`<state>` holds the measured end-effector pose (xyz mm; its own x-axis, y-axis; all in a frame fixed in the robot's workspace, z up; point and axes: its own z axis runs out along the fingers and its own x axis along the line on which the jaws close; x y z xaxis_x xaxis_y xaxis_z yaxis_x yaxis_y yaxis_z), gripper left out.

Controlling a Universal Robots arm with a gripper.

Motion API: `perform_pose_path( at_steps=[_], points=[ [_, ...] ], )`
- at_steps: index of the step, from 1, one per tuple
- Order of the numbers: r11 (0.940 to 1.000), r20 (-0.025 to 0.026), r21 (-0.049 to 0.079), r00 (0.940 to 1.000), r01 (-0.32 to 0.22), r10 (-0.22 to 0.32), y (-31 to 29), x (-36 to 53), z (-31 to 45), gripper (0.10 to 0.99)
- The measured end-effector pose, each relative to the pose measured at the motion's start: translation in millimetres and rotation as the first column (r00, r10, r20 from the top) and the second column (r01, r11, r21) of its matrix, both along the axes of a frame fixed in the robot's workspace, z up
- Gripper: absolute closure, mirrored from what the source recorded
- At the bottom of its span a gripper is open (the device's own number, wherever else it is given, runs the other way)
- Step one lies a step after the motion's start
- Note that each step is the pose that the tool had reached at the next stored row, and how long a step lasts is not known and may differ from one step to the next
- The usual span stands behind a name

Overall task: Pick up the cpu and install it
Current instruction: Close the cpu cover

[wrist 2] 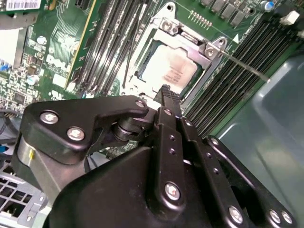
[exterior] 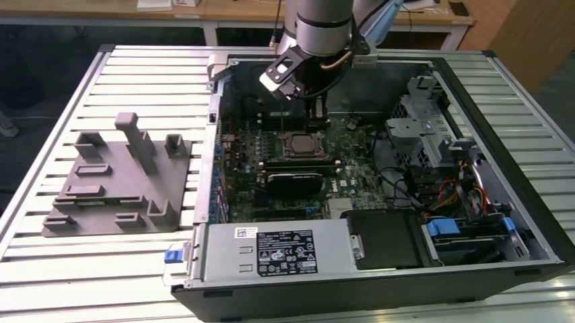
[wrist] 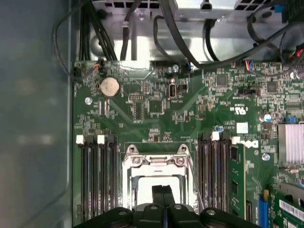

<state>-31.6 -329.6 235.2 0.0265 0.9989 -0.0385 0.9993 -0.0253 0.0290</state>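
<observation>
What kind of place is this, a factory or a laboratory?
Probably a robotics laboratory or test bench: an open computer case lies on a slatted metal table, a robot arm hangs over its motherboard, and wooden desks stand behind.

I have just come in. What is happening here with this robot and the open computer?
One robot arm is reaching into an open computer case that lies on a slatted table. Its end effector hangs just above the processor socket, with its fingers shut together and nothing between them. The cpu lies in that socket, pale metal top up. A grey fixture stands beside the case, on the exterior view's left.
</observation>
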Motion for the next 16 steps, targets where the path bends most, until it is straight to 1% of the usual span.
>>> perform_pose_path(
  at_steps=[5, 11, 13, 16],
  points=[
    [1.0, 0.0001, 0.0, 1.0, 0.0, 0.0, -0.5, -0.7, -5.6, 0.98],
    [1.0, 0.0001, 0.0, 1.0, 0.0, 0.0, -1.3, -4.3, -11.5, 0.98],
    [1.0, 0.0001, 0.0, 1.0, 0.0, 0.0, -1.4, -5.1, -12.8, 0.98],
    [1.0, -0.0001, 0.0, 1.0, 0.0, 0.0, -1.5, -5.2, -12.8, 0.98]
  ],
)
